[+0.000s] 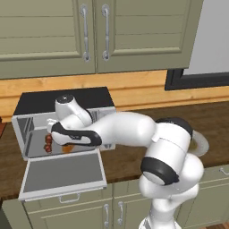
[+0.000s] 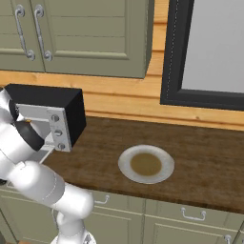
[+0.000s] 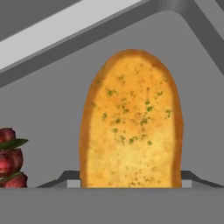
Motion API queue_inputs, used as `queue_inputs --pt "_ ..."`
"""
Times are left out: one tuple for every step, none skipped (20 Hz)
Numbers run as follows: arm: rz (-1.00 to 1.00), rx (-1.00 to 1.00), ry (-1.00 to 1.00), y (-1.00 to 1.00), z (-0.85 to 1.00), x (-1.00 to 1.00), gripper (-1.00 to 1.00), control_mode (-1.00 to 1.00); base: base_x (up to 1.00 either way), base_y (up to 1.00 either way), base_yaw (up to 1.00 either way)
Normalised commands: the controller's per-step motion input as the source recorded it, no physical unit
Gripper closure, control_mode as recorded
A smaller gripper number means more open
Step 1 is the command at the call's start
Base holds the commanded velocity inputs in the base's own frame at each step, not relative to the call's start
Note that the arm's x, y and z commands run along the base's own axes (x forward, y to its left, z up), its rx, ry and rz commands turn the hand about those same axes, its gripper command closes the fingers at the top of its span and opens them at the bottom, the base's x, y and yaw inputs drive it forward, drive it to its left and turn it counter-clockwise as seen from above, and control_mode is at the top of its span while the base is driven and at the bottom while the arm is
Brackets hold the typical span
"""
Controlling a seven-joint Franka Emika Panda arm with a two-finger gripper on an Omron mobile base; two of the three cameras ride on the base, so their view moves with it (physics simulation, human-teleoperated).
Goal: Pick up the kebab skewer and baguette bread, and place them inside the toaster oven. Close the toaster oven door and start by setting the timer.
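While the hand's grip cannot be told, the baguette bread [image 3: 131, 122] lies beside the kebab skewer [image 3: 9, 159], unlabelled.

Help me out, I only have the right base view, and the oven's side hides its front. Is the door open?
Observer: Yes. In the left base view the toaster oven door lies folded down flat, and the arm reaches into the toaster oven.
Operator: Is the skewer inside?
Observer: Yes, the kebab skewer sits in the cavity, toward its left side.
Operator: And the bread?
Observer: The hand view shows the baguette bread inside too, directly ahead of the gripper, with the skewer beside it. I cannot tell whether the gripper is holding it.
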Motion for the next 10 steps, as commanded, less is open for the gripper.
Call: queue_inputs --pt "0.00 0.00 -0.01 0.00 -0.16 0.00 1.00 -1.00 0.00 0.00 0.00" --pt "0.00 0.00 -0.01 0.06 -0.18 0.00 1.00 -1.00 0.00 0.00 0.00" --pt "0.00 0.00 -0.03 0.11 -0.18 0.00 1.00 -1.00 0.00 0.00 0.00" --pt "0.00 0.00 -0.02 0.01 -0.14 -0.04 -1.00 -1.00 0.00 0.00 0.00" --pt "0.00 0.00 -0.03 0.00 -0.11 0.00 -1.00 -1.00 0.00 0.00 0.00" --pt "0.00 0.00 -0.03 0.00 -0.04 0.00 -1.00 -1.00 0.00 0.00 0.00" --pt "-0.01 0.00 -0.04 0.00 -0.04 0.00 -1.00 -1.00 0.00 0.00 0.00" --pt "-0.01 0.00 -0.05 0.00 0.00 0.00 -1.00 -1.00 0.00 0.00 0.00" --pt "0.00 0.00 -0.07 0.00 -0.01 -0.04 -1.00 -1.00 0.00 0.00 0.00" --pt "0.00 0.00 -0.07 0.00 0.00 -0.05 -1.00 -1.00 0.00 0.00 0.00"
